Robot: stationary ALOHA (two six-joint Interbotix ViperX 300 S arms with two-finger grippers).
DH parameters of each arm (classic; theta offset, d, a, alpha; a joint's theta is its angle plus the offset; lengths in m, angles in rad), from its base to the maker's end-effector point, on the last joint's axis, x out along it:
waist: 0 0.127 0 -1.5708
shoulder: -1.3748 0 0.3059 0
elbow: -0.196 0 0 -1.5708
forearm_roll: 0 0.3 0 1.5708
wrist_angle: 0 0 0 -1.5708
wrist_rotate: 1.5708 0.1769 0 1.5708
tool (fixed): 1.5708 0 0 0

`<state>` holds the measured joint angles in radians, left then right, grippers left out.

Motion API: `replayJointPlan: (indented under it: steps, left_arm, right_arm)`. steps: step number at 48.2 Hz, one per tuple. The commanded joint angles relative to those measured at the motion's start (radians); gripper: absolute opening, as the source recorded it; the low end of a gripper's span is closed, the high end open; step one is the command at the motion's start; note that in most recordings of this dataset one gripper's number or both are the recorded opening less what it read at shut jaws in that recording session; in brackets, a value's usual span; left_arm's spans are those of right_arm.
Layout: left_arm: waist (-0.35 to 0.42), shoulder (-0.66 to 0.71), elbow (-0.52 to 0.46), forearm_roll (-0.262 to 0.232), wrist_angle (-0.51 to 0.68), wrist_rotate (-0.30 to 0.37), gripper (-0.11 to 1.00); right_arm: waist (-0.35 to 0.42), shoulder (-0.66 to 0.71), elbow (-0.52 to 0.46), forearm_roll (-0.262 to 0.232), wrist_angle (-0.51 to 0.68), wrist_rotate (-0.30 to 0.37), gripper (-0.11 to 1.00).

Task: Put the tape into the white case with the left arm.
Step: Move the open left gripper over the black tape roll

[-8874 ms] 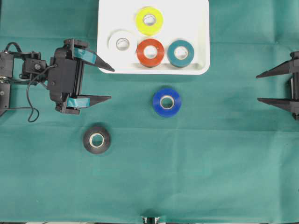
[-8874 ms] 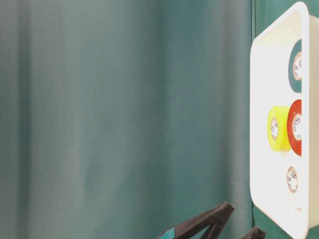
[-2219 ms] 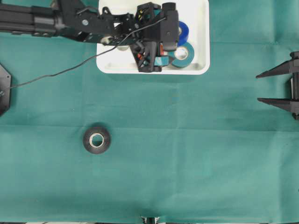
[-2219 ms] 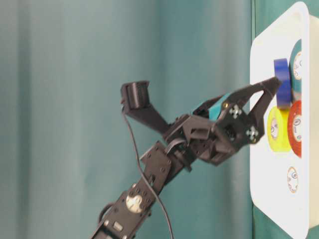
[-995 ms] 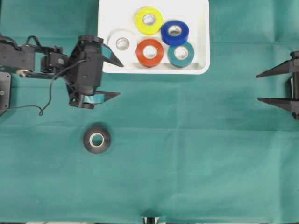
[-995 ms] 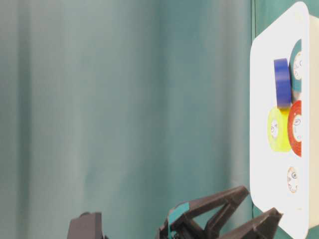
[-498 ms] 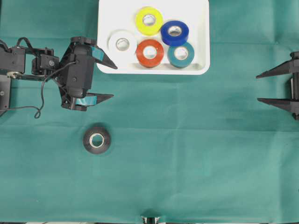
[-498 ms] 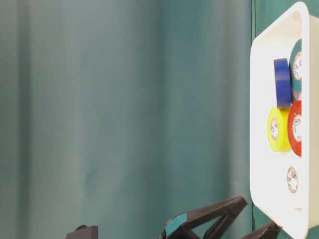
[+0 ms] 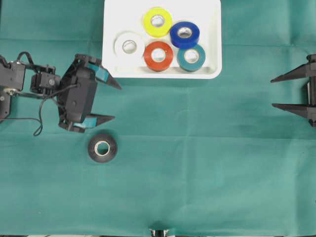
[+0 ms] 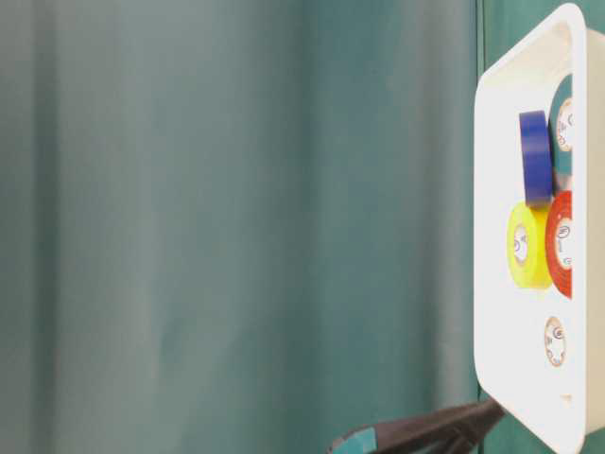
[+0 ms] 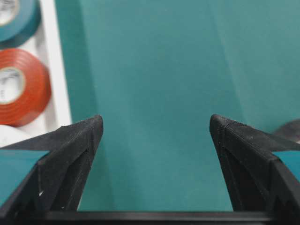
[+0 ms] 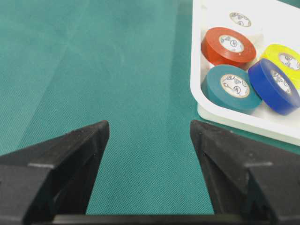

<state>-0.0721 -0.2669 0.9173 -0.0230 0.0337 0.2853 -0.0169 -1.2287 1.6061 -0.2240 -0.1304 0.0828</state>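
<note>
The black roll of tape with a pale core (image 9: 102,147) is taken as the landmark; it lies flat on the green cloth (image 9: 207,163), on the near side of the scene in the overhead view and well apart from everything else but the claw. The left gripper (image 9: 111,100), the pair of pointed black fingers with teal bands, is seen just beyond this roll with its jaws spread wide and nothing between them. Its nearer fingertip (image 9: 109,117) stands close above the roll's far edge, and the mouth is aimed past the roll, not over it. In the left wrist view only a dark sliver of the roll (image 11: 288,129) is caught at the right edge.

A miss is judged the chief risk: if the claw is lowered as aligned, the near finger may land on the roll's top or shove it sideways across the cloth. A grip on the rim alone could let it slip in transit.

Farther beyond the roll lies the large shallow white plastic case (image 9: 112,19), already holding white, yellow, red, blue and teal rolls; little room is left, so a drop could land on another roll.

Far to the roll's right, the plain black right gripper (image 9: 276,92) is parked, open and empty.
</note>
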Motion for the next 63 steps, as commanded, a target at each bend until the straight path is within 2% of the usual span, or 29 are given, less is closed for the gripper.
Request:
replayJointPlan:
  steps: [1,15,26,41,52,63]
  left_arm:
    - [-0.035,-0.017,-0.006,-0.003,-0.008,-0.002,0.95]
    - [-0.133,-0.017,0.003,-0.003,-0.006,-0.002,0.95]
    - [-0.176,-0.017,0.017,-0.005,-0.008,-0.003,0.95]
    - [-0.179,-0.003,0.021,-0.005,-0.008,-0.003,0.95]
    - [-0.179,0.074,0.018,-0.006,-0.032,-0.006,0.95]
    - [-0.181,0.160,0.002,-0.005,-0.069,-0.084,0.95]
  right_arm:
    - [-0.002,0.006,-0.009,0.000,-0.005,0.002,0.97]
    - [-0.002,0.006,-0.008,-0.002,-0.005,0.000,0.97]
    - [-0.002,0.006,-0.009,-0.002,-0.005,0.000,0.97]
    - [0.000,0.008,-0.008,-0.002,-0.005,0.000,0.97]
    - [-0.002,0.006,-0.008,-0.002,-0.005,0.000,0.97]
    - [0.000,0.006,-0.008,-0.002,-0.005,0.000,0.97]
